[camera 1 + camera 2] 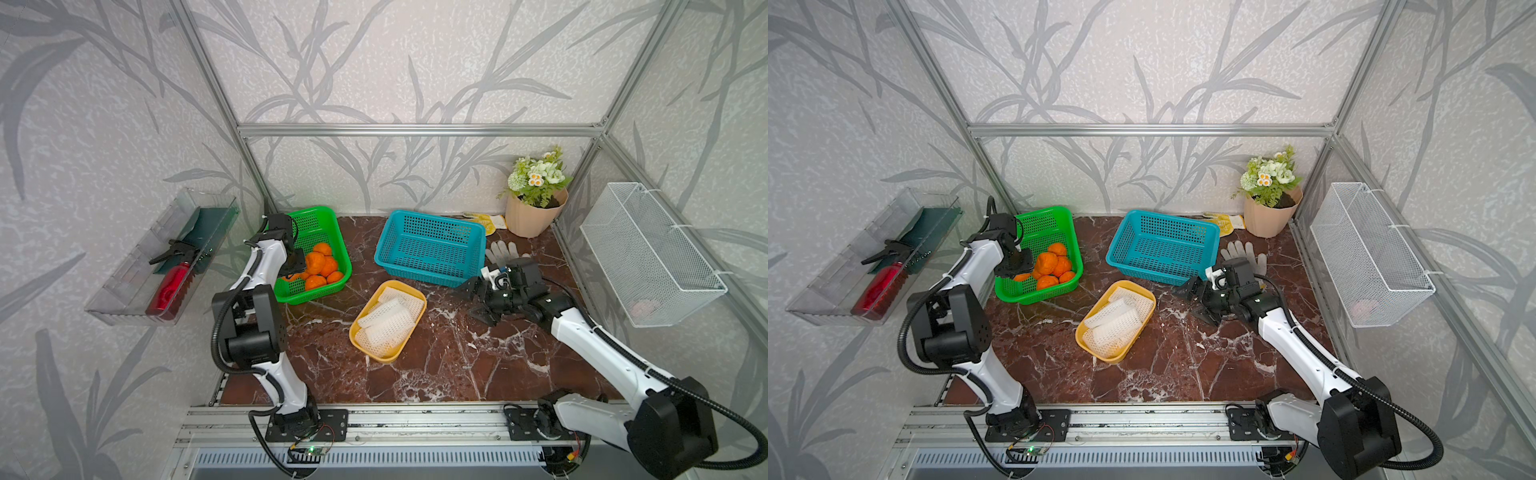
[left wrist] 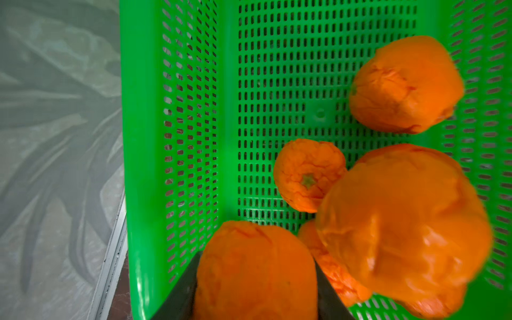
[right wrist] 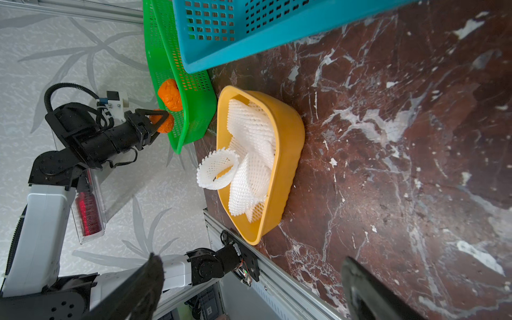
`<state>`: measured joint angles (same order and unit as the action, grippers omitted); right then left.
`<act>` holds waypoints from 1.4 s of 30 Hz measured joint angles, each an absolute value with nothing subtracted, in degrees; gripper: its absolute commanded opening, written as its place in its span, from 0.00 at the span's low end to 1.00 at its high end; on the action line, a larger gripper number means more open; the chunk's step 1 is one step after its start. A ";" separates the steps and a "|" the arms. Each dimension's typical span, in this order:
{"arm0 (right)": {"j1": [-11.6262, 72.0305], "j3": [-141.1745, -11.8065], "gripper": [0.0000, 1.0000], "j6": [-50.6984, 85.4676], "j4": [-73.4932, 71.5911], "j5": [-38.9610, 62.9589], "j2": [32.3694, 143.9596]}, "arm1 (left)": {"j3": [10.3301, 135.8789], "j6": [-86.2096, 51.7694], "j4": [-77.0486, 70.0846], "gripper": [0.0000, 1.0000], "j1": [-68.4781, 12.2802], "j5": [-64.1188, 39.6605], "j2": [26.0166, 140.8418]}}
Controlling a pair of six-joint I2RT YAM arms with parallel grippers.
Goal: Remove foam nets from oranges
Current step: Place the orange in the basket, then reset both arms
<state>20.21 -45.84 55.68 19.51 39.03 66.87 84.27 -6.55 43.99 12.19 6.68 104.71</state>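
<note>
Several bare oranges lie in the green basket, none with mesh on it. My left gripper hangs over the basket's near left part, shut on one orange that fills the gap between both fingers; the right wrist view shows the same grip. Several white foam nets lie piled in the yellow tray, and one curled net hangs over its rim. My right gripper hovers open and empty just right of the tray, in front of the blue basket.
The blue basket is empty. At the back right, a white knit glove and a yellow glove lie beside a flower pot. A white wire basket hangs on the right wall, and a clear bin holding a red spray bottle on the left.
</note>
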 measured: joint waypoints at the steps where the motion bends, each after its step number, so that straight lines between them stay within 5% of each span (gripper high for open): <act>1: 20.21 -45.67 0.99 55.68 19.77 39.00 66.67 | 84.27 -6.57 44.34 0.37 12.25 6.85 105.32; 6: 20.21 -45.52 0.99 54.74 21.69 38.46 65.93 | 84.27 -6.79 45.63 0.65 12.49 5.28 106.98; 9: 19.86 -46.33 0.99 52.31 24.75 37.36 65.95 | 84.20 -7.27 45.80 0.99 12.49 2.76 105.89; 14: 16.93 -49.23 0.99 45.01 31.66 32.18 65.95 | 81.21 -7.42 44.45 0.99 12.43 -5.32 96.51; 23: 13.23 -43.33 0.99 24.29 27.92 0.62 58.89 | 56.07 -7.38 19.40 0.99 12.03 -14.57 67.72; 30: 7.60 -17.04 0.99 12.40 -6.46 -14.39 58.87 | 29.71 -6.61 -14.22 0.99 11.40 -11.90 71.53; 42: 6.09 -17.47 0.99 2.09 -49.65 -13.50 85.47 | 23.31 -3.66 -51.27 0.99 2.68 1.50 86.37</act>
